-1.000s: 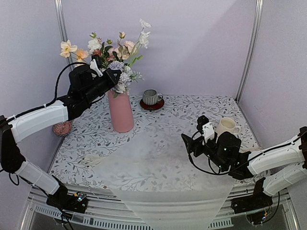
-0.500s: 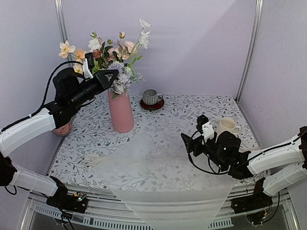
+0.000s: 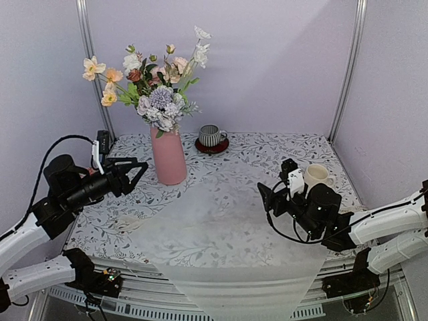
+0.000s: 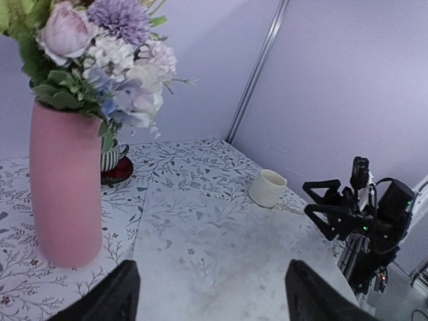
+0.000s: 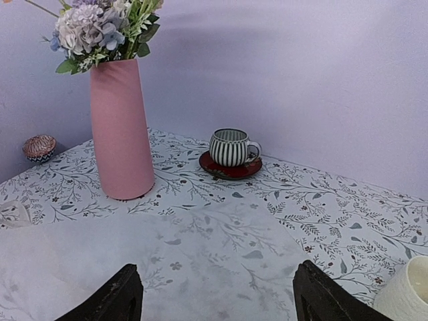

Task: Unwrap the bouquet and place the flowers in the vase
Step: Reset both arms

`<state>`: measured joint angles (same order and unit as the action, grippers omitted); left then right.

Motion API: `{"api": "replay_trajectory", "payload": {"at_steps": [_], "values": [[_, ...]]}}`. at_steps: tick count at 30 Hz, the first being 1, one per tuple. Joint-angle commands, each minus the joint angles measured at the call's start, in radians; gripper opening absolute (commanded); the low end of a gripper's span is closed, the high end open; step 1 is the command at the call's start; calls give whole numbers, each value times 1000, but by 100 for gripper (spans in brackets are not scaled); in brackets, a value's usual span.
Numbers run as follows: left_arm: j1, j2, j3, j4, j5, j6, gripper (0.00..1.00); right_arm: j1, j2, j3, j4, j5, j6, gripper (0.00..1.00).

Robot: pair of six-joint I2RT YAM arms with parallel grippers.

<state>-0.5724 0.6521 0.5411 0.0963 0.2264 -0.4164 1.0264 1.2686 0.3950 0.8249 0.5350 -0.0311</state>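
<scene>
- Flowers (image 3: 152, 83): standing in the vase (image 3: 168, 157), blooms spread above the rim. Stems are hidden inside the vase. Both wrist views cut off the upper blooms.
- Vase: upright on the worktop (image 3: 267, 150), rear left, just left of the striped mug (image 3: 212, 136), which sits on a red saucer (image 3: 211, 147).
- Left pincer (image 3: 137, 178): fingers apart, nothing between them. It hovers to the left of the vase, near it but not touching. In its wrist view only the two dark fingertips (image 4: 115, 294) show at the bottom edge.
- Right pincer (image 3: 275, 179): fingers apart and empty, over the right side of the worktop, well apart from the vase. In the top view it partly covers the cream mug (image 3: 317, 175). In the right wrist view that mug is cut off at the lower right corner.
- Wrapping paper (image 3: 227, 234): translucent sheet lying flat across the middle of the worktop, near end hanging over the front edge.
- Small pale crumpled thing (image 3: 129, 223) at the paper's left corner: too blurred to identify.
- Small patterned bowl (image 5: 39, 146): far left. In the top view it is almost wholly hidden behind the left arm.
</scene>
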Motion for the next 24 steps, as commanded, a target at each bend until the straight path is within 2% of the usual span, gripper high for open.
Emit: {"api": "replay_trajectory", "payload": {"at_steps": [1,2,7,11,17,24], "values": [[-4,-125,-96,-143,-134,24,90,-5,-62,-47,63,103,-22,79],[-4,-146,-108,-155,-179,8,97,-5,-78,-61,74,123,-21,79],[-1,-163,-127,-209,-319,-22,98,-10,-91,-78,73,217,-44,83],[19,-120,-130,-190,-364,-14,98,-16,-114,-60,-45,254,-38,100],[86,-23,-110,-148,-430,-7,98,-169,-263,-34,-284,121,84,99],[152,-5,-118,-65,-512,51,98,-360,-409,-38,-429,68,156,99]]}}
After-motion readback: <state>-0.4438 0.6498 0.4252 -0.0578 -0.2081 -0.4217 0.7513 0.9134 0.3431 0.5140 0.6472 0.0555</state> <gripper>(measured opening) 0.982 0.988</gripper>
